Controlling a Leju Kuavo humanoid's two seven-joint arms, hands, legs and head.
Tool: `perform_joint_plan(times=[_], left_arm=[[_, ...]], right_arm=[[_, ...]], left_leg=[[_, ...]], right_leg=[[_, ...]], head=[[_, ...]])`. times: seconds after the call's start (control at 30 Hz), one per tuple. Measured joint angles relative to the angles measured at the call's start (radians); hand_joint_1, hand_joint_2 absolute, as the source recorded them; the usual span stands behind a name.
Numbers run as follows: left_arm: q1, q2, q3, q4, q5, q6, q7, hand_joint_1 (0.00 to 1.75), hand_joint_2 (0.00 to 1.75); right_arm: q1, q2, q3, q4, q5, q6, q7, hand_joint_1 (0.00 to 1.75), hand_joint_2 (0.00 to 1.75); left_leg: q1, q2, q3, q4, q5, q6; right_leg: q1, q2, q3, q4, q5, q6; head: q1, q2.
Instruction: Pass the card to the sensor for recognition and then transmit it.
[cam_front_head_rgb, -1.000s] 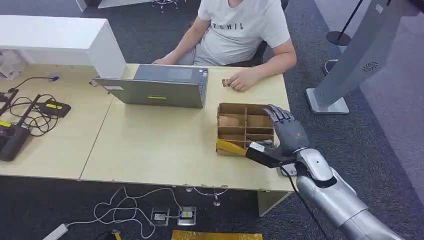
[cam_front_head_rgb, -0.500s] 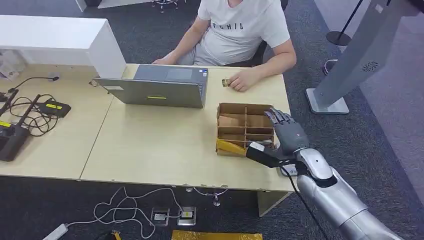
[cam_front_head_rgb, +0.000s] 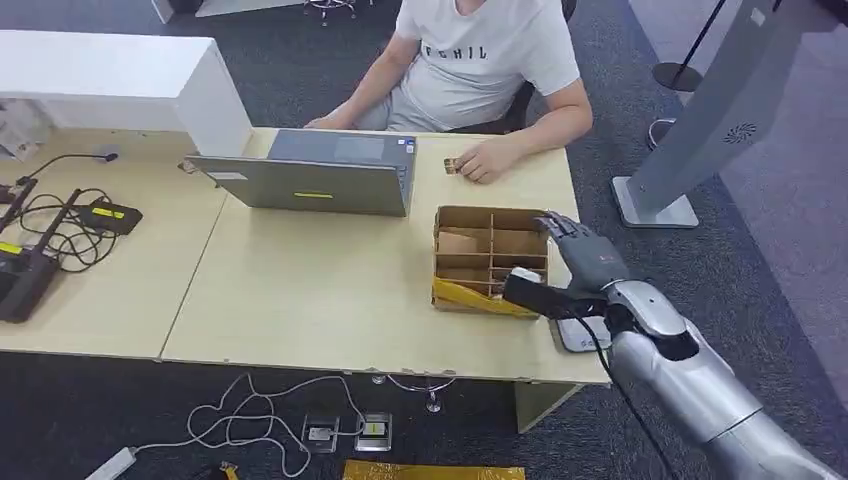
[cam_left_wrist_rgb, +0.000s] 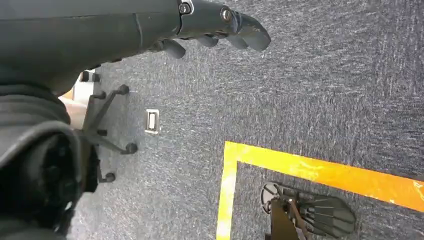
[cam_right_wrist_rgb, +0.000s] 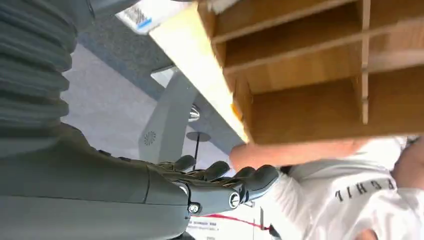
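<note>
A cardboard box (cam_front_head_rgb: 489, 226) with several compartments stands on the desk's right part. Yellow tape runs along its front edge. My right hand (cam_front_head_rgb: 578, 266) hovers at the box's right side, fingers spread and wrist camera jutting over the front row, holding nothing. The right wrist view has this hand (cam_right_wrist_rgb: 215, 187) beside the box's compartments (cam_right_wrist_rgb: 310, 95). A white flat sensor (cam_front_head_rgb: 583, 334) lies on the desk under my right wrist. My left hand (cam_left_wrist_rgb: 220, 25) hangs above the carpet floor with its fingers loosely extended and nothing in it.
A person in a white shirt (cam_front_head_rgb: 487, 50) sits behind the desk, one hand (cam_front_head_rgb: 487, 160) on the desk by a small object (cam_front_head_rgb: 452, 165). A grey laptop (cam_front_head_rgb: 318, 172) stands left of the box. Cables and black devices (cam_front_head_rgb: 60, 230) lie at the far left.
My right hand has shifted to the right and slightly farther, and its wrist camera still juts over the box's front row. The person and the box have stayed put.
</note>
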Motion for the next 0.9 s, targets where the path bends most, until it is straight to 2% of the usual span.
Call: perform_joint_plan(times=[0.2,0.9], left_arm=[[0.0,0.001,0.0,0.0,-0.001,-0.004,-0.002,0.0,0.0],[-0.003,0.001,0.0,0.0,-0.009,-0.009,-0.002,0.0,0.0]], right_arm=[[-0.016,-0.029,0.001,-0.042,-0.032,0.018,0.0,0.0,1.75],[0.017,-0.036,0.031,-0.046,-0.051,-0.027,0.003,0.0,1.75]], left_leg=[[0.0,0.0,0.0,0.0,0.0,0.0],[0.0,0.0,0.0,0.0,0.0,0.0]], right_leg=[[0.0,0.0,0.0,0.0,0.0,0.0],[0.0,0.0,0.0,0.0,0.0,0.0]], head=[[0.0,0.0],[0.0,0.0]])
